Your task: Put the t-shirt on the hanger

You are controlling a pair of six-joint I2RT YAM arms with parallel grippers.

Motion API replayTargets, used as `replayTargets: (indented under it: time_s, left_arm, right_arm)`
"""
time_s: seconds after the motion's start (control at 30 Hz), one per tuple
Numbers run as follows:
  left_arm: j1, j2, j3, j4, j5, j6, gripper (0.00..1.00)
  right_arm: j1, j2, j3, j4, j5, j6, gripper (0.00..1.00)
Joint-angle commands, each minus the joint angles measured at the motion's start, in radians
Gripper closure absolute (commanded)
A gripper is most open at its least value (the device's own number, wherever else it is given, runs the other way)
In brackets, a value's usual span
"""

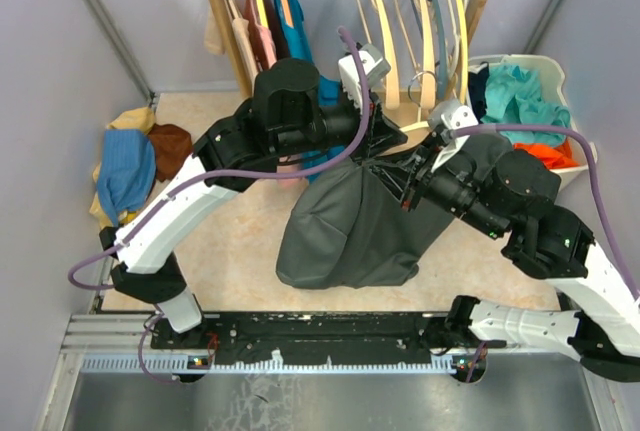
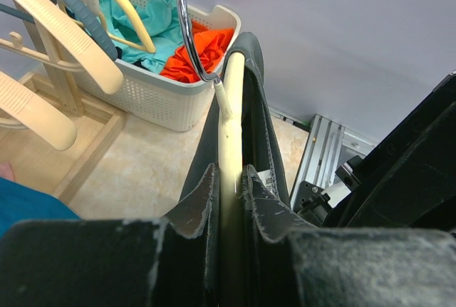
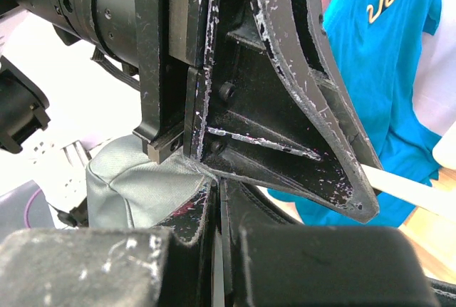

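Note:
The dark charcoal t-shirt [image 1: 350,221] hangs in a bunch at mid-table, its lower part resting on the surface. In the left wrist view my left gripper [image 2: 228,175] is shut on the pale wooden hanger [image 2: 231,129]. The shirt [image 2: 256,107] is draped down both sides of the hanger, the silver hook [image 2: 187,29] rises above it, and a white label [image 2: 265,177] shows. My right gripper [image 3: 221,182] is shut on a dark edge of the shirt [image 3: 135,179], right under the left gripper's finger [image 3: 285,93]. The hanger's pale end [image 3: 406,186] sticks out to the right. From above, the left gripper [image 1: 385,136] and right gripper [image 1: 408,191] are close together.
A wooden rack [image 1: 480,11] at the back carries several empty hangers [image 1: 420,21] and hung clothes, including a teal shirt [image 1: 295,11]. A white basket [image 1: 560,66] of teal and orange clothes stands at the right. A pile of clothes [image 1: 130,166] lies at the left.

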Motion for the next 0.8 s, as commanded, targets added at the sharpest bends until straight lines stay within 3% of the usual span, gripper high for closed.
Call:
replayTargets:
  time_s: [0.0, 0.23, 0.27, 0.33, 0.4, 0.57, 0.77]
  left_arm:
    - [-0.001, -0.047, 0.0, 0.054, 0.017, -0.006, 1.0]
    - [-0.001, -0.063, 0.0, 0.052, 0.014, 0.001, 1.0]
    - [-0.001, -0.064, 0.004, 0.049, 0.012, 0.001, 1.0]
    - [-0.001, -0.065, 0.021, 0.034, 0.01, 0.009, 1.0]
    - [-0.001, -0.076, 0.036, 0.018, 0.013, 0.02, 1.0]
    - [-0.001, -0.145, 0.056, -0.014, 0.003, 0.06, 1.0]
    - [-0.001, -0.234, 0.1, -0.044, -0.021, 0.102, 1.0]
  right_arm:
    - [0.004, -0.015, 0.008, 0.114, 0.029, 0.017, 1.0]
    - [0.004, 0.015, 0.008, 0.068, -0.007, 0.035, 1.0]
    - [0.004, 0.022, 0.015, 0.061, -0.017, 0.037, 0.96]
    - [0.004, 0.037, 0.042, 0.032, -0.035, 0.04, 0.65]
    - [0.004, 0.042, 0.077, -0.007, -0.043, 0.043, 0.48]
    - [0.004, 0.006, 0.145, -0.099, -0.016, 0.056, 0.35]
    - [0.004, -0.011, 0.287, -0.202, -0.038, 0.088, 0.32]
